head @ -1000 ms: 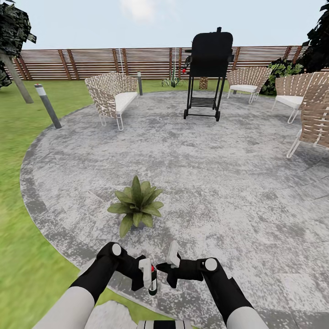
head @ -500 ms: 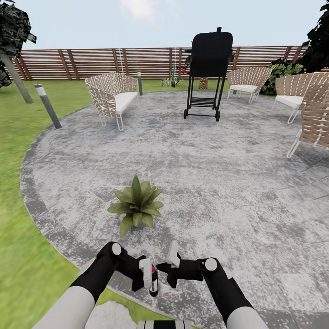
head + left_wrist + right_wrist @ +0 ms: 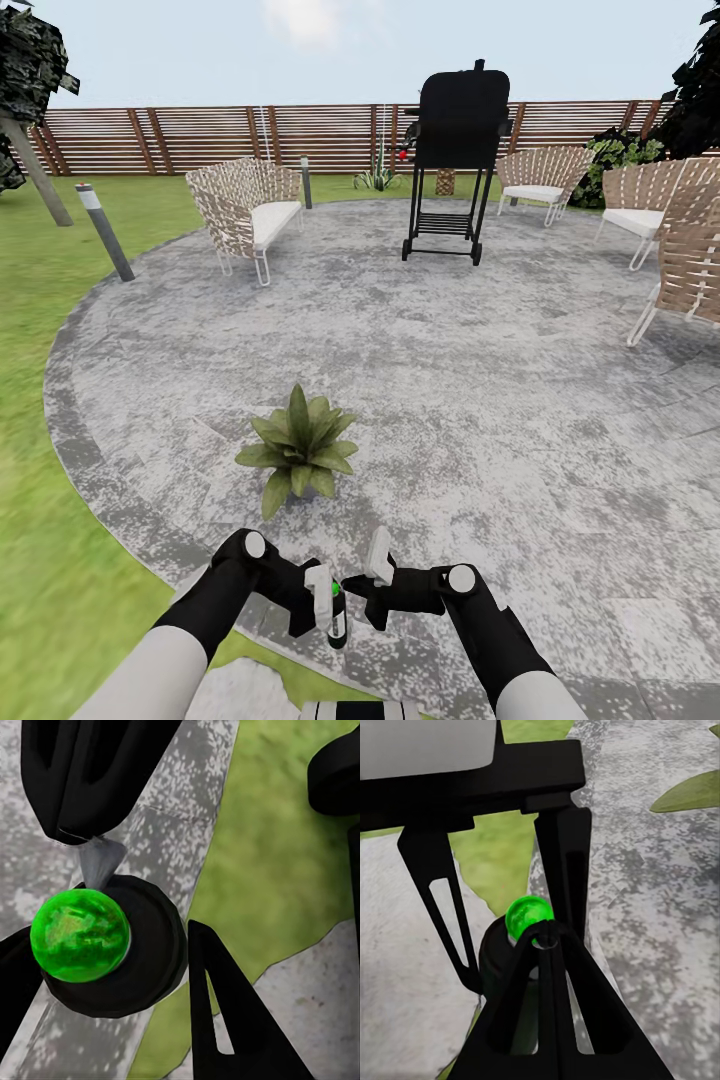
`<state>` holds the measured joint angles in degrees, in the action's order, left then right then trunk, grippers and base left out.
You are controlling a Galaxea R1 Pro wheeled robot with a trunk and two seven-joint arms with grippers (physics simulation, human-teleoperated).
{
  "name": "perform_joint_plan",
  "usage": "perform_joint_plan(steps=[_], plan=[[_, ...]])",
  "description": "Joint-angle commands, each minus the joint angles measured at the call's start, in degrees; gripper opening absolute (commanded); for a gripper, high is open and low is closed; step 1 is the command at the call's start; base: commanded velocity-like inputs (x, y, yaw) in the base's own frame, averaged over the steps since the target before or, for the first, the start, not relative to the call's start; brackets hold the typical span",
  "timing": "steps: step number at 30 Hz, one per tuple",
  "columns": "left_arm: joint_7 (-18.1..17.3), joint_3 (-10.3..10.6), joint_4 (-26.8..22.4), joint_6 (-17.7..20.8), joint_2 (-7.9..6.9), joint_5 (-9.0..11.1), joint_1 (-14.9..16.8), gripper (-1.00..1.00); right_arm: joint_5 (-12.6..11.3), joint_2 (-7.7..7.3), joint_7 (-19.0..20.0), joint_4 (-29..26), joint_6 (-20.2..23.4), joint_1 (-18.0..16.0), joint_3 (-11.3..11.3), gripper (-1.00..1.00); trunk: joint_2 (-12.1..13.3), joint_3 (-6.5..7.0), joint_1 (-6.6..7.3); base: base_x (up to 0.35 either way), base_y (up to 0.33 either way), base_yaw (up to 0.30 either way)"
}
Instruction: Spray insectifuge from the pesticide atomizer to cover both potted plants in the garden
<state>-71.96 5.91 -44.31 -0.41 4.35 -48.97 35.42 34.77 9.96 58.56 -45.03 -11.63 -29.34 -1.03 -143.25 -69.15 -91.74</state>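
Observation:
The pesticide atomizer [image 3: 337, 612] is a slim dark bottle with a white label, held upright low in the head view, and its top glows green. My left gripper [image 3: 324, 602] is shut on its body; in the left wrist view the fingers [image 3: 225, 1020] flank the round bottle [image 3: 142, 960]. My right gripper [image 3: 356, 585] is shut, its joined fingertips [image 3: 544, 939] just short of the green top [image 3: 528, 915]. One potted plant [image 3: 300, 450] with olive-green pointed leaves stands on the round patio [image 3: 450, 400] just beyond both grippers.
A black grill [image 3: 455, 150] stands at the patio's far side, with woven chairs at the left [image 3: 245, 205] and right [image 3: 690, 255]. A grey bollard lamp [image 3: 103, 230] rises from the lawn [image 3: 40, 500] on the left. A brown slatted fence [image 3: 200, 135] closes the back.
The atomizer's top has turned from red to green. Both arms and the camera have stayed where they were.

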Motion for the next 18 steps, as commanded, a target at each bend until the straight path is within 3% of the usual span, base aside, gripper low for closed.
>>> perform_joint_plan(steps=[1, 9, 18], plan=[[-0.2, -0.02, -0.07, -0.03, -0.01, -0.24, 0.01, -1.0, 0.56, 0.04, 0.07, -0.06, -0.49, -0.02, -0.11, -1.0, -0.02, -0.05, 0.01, 0.0, 0.0, 0.0], [-0.12, -0.29, 0.02, -0.2, -1.48, -0.72, -0.35, -1.0, 0.56, 0.04, 0.07, 0.1, -0.49, -0.02, -0.11, -1.0, -0.02, -0.05, 0.01, 0.0, 0.0, 0.0], [0.01, -0.45, 0.03, -0.21, -8.17, -1.07, -1.08, -1.0, 0.92, 0.04, 0.01, 0.4, -0.38, -0.02, -0.19, -1.0, -0.02, -0.05, 0.01, 0.0, 0.0, 0.0]])
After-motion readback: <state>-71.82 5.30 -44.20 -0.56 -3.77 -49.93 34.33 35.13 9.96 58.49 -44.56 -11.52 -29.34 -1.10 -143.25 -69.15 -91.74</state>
